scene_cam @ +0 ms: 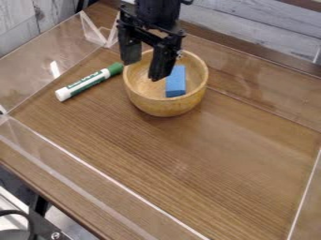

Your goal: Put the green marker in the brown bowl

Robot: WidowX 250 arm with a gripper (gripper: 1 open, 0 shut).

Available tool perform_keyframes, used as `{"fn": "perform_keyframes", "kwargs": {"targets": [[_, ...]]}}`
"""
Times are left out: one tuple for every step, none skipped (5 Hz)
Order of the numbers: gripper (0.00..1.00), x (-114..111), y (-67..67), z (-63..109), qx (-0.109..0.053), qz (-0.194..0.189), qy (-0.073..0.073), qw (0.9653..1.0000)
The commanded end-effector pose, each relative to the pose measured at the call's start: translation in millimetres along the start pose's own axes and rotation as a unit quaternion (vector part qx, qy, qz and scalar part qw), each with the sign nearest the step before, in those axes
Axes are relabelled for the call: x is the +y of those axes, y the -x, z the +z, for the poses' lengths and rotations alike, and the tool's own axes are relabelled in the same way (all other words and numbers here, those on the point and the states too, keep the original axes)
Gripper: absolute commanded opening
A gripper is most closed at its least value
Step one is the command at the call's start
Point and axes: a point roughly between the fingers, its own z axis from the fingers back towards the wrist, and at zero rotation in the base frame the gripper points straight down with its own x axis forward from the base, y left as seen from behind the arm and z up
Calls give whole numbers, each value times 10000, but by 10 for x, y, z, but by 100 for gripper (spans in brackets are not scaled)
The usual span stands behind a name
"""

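Note:
The green marker point(88, 82) lies flat on the wooden table, left of the brown bowl point(157, 99), with its green cap toward the bowl. The two do not touch. A blue rectangular block point(177, 81) leans inside the bowl. My gripper point(146, 58) hangs pointing down over the bowl's left rim, open, with nothing between its black fingers point(130, 50). It stands to the right of the marker's cap end and above it.
Clear acrylic walls point(38, 150) border the table on the left and front. A clear triangular stand point(98, 31) sits at the back left, near the arm. Open tabletop point(189, 169) stretches in front of the bowl.

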Motion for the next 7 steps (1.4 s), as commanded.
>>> {"fn": "perform_keyframes", "kwargs": {"targets": [[100,69,16,131,-243,-150,-120,9995],[100,126,35,110,-217,-260,-114,9994],[100,185,58,99,-201,-349,-100,9991],[100,253,81,85,-195,-432,-97,9988],[100,350,109,75,-201,-550,-113,9982],[100,472,118,50,-252,-596,-146,9978],[100,559,100,24,-286,-642,-139,9974]]}}
